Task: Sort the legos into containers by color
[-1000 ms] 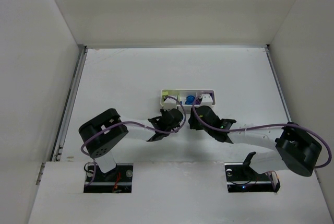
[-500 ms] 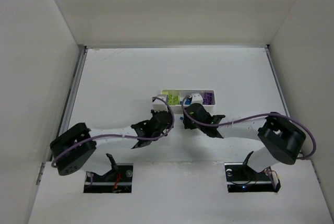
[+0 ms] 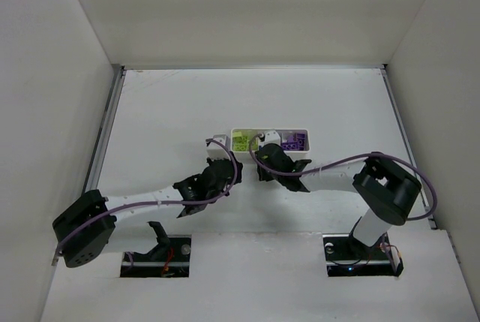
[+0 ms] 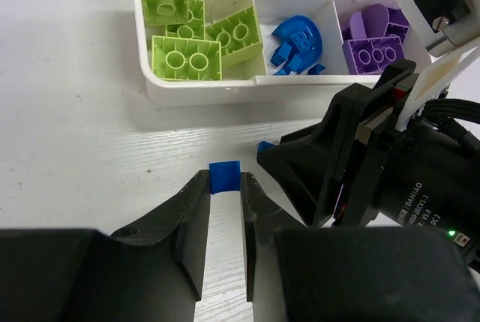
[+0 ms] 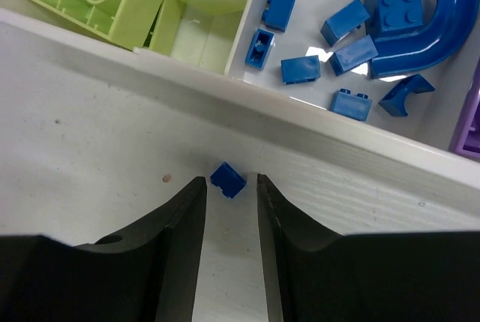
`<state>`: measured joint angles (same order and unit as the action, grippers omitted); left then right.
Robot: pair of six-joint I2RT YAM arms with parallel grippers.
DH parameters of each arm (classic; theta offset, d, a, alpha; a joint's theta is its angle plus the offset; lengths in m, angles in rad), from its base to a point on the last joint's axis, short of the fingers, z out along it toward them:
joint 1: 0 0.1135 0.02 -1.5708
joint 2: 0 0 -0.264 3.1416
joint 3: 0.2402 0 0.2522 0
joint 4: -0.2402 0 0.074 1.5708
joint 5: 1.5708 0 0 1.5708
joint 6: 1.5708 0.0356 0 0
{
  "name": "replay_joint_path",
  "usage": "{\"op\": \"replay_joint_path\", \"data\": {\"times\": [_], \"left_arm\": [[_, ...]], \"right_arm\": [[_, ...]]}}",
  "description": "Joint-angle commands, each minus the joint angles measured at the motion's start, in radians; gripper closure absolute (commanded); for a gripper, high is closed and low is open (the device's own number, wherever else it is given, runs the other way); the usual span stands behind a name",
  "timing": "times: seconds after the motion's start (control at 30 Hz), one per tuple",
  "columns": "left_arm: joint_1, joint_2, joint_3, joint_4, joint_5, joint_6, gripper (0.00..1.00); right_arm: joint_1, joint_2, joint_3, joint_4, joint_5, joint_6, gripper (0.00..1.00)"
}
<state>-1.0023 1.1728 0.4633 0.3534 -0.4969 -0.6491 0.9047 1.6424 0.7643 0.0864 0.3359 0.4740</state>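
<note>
A: Left arm (image 3: 150,198) is bent sharply at the elbow, wrist aimed at the tray (image 4: 225,91). Right arm (image 3: 337,176) is bent sharply at the elbow, forearm running back toward the tray's near wall.

B: Left gripper (image 4: 225,181)?

A: Narrow. Both fingers (image 4: 196,213) sit against the sides of a blue brick (image 4: 224,174), just off the tray's near wall, in front of the yellow-green compartment. Can't tell if the brick is lifted or on the table (image 4: 75,149).

B: Right?

A: Right gripper (image 5: 227,183) has its jaws narrow too, straddling a second blue brick (image 5: 227,178). There's a sliver of gap on each side, so it isn't clamped. That brick lies on the table just outside the tray wall, near the divider between the yellow-green and blue compartments.

B: Grippers relative to each other?

A: Side by side along the tray's near wall, close but apart.

B: What's in the tray?

A: Yellow-green bricks (image 4: 187,55) in the end compartment on the left arm's side, blue pieces (image 4: 296,37) in the middle, purple bricks (image 4: 373,50) in the far end.
</note>
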Motion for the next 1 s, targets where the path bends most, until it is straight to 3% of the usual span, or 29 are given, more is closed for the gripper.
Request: {"op": "replay_joint_path", "data": {"times": [0.0,0.33,0.8,0.97], "left_arm": [[0.011,-0.030,-0.012,0.013,0.011,-0.011,0.86],[0.040,-0.070,0.003,0.006,0.037,-0.011,0.86],[0.040,0.042,0.129,0.056,0.069,0.011,0.86],[0.066,0.175,0.241,0.104,0.118,0.055,0.84]], "right_arm": [[0.006,0.027,0.023,0.006,0.003,-0.017,0.62],[0.003,0.014,0.009,0.022,0.006,-0.020,0.80],[0.007,-0.217,-0.068,-0.014,0.038,0.008,0.80],[0.007,-0.351,-0.114,-0.065,0.063,0.035,0.80]]}}
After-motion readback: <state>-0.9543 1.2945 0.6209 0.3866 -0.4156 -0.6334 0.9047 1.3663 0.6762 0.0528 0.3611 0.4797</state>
